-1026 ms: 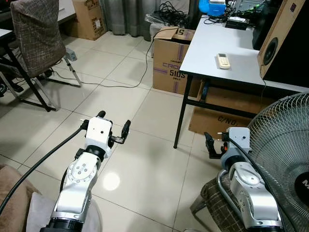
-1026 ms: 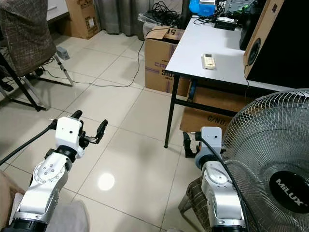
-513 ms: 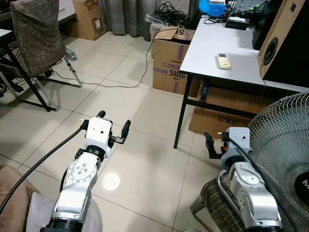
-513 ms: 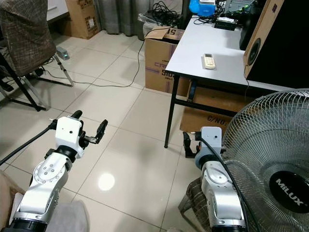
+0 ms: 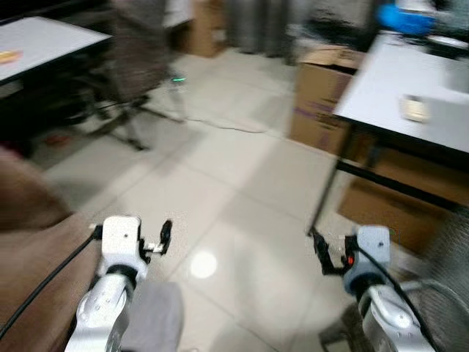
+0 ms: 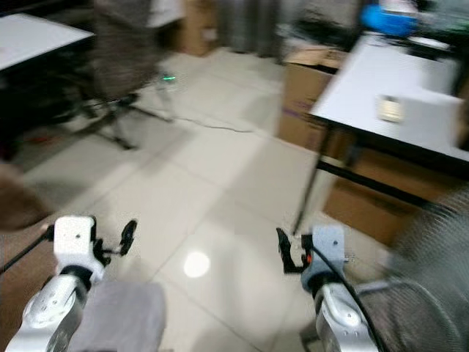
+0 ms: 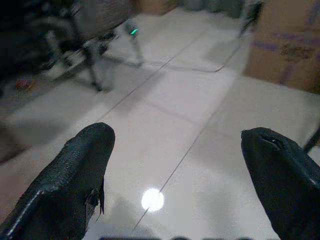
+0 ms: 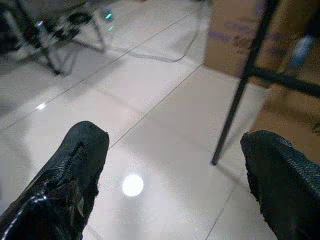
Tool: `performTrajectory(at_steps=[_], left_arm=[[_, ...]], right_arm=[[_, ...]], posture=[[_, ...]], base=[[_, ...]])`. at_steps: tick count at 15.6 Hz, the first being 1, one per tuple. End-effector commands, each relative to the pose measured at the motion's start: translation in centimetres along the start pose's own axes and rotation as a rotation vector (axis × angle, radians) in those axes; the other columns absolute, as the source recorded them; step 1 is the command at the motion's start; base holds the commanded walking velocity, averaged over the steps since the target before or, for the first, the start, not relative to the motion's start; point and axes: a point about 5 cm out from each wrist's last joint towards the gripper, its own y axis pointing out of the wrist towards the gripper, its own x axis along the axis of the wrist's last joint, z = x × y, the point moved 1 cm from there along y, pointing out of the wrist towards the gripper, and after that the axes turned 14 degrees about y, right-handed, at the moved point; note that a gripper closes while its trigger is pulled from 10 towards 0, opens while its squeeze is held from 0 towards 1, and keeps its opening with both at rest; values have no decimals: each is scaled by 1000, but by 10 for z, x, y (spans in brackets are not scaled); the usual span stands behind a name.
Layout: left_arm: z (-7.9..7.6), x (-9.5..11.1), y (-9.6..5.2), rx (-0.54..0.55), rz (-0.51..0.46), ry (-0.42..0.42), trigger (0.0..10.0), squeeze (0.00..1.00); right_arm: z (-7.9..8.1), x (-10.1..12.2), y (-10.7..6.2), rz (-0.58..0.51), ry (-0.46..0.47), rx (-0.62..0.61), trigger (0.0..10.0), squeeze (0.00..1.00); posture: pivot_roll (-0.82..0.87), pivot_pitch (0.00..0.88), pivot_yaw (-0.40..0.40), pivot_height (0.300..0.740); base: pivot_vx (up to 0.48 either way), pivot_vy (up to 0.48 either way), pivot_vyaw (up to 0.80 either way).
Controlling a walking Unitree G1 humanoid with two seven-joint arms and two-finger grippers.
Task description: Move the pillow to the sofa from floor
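Both pairs of jaws stand spread wide and empty, as the wrist views show, each with bare tiled floor [image 5: 242, 183] between its black fingers. Left gripper [image 5: 164, 238] and right gripper [image 5: 319, 253] are held forward above the tiles, well apart from each other. Head views are blurred. A grey soft shape [image 5: 150, 319], perhaps the pillow, lies low beside the left arm, smooth and pale; I cannot tell for sure. Brown upholstery [image 5: 37, 242], possibly the sofa, lies on the left. A white table [image 5: 410, 95] with cardboard boxes [image 5: 319, 81] beside and under it stands to the right, a chair [image 5: 139, 51] farther back.
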Motion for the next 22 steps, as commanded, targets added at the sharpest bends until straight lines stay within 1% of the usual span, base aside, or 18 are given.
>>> performTrajectory(at_steps=[1,3,4,5,6,7,8,9,11,13,14,16,17,18,19,21,22], left_arm=[[3,3,-2,13,6,8,10000,0],[1,6,-2,-6,-1,15,10000,0],[-4,10,-1,-24,-15,18,10000,0],[-18,6,1,-100,36,36,10000,0],[-22,9,1,-105,16,45,10000,0],[-25,14,1,-99,-16,25,10000,0],[-25,16,2,-76,-29,27,10000,0],[-22,17,2,-46,-35,57,10000,0],[-18,20,0,-37,-40,54,10000,0],[-14,18,1,-21,-35,57,10000,0],[-10,18,1,-1,-28,62,10000,0],[1,19,1,61,-37,34,10000,0],[9,20,1,85,-36,36,10000,0],[13,19,0,99,-33,44,10000,0],[15,18,-2,111,-27,49,10000,0],[20,17,-5,132,-23,29,10000,0],[19,16,-2,122,-20,26,10000,0]], right_arm=[[1,5,1,-16,-7,5,10000,1000],[-1,4,1,-11,-9,-10,10000,1000],[-4,2,1,-7,-13,-27,10000,1000],[-10,4,2,-19,6,-60,10000,1000],[-11,8,2,-29,8,-69,10000,1000],[-10,13,2,-39,8,-72,10000,1000],[-7,17,2,-47,0,-56,10000,1000],[-3,15,3,-41,-19,-35,10000,1000],[-1,16,9,-42,-33,-29,10000,1000],[2,18,16,-47,-35,-29,10000,1000],[3,20,18,-49,-43,-21,10000,1000],[11,25,25,-56,-50,38,10000,1000],[18,27,29,-55,-58,63,10000,1000],[22,26,32,-49,-56,83,10000,1000],[23,24,35,-43,-59,93,10000,1000],[22,23,37,-43,-67,94,10000,1000],[19,25,36,-54,-62,83,10000,1000]], posture=[[-128,0,41,740],[-113,0,42,740],[-112,0,51,740],[-127,0,59,740],[-143,0,59,740],[-152,0,55,740],[-152,0,45,740],[-147,0,38,740],[-132,0,20,740],[-121,0,16,740],[-118,0,11,740],[-89,0,-15,740],[-69,0,-28,740],[-57,0,-35,740],[-45,0,-34,740],[-60,0,-15,740],[-73,0,-5,740]], base=[[0,0,800],[0,0,800],[0,0,800],[0,0,800],[0,0,800],[0,0,800],[0,0,800],[0,0,800],[0,0,800],[0,0,800],[0,-405,800],[0,-401,800],[0,-405,800],[0,-401,800],[0,-398,800],[0,-403,800],[0,-401,800]])
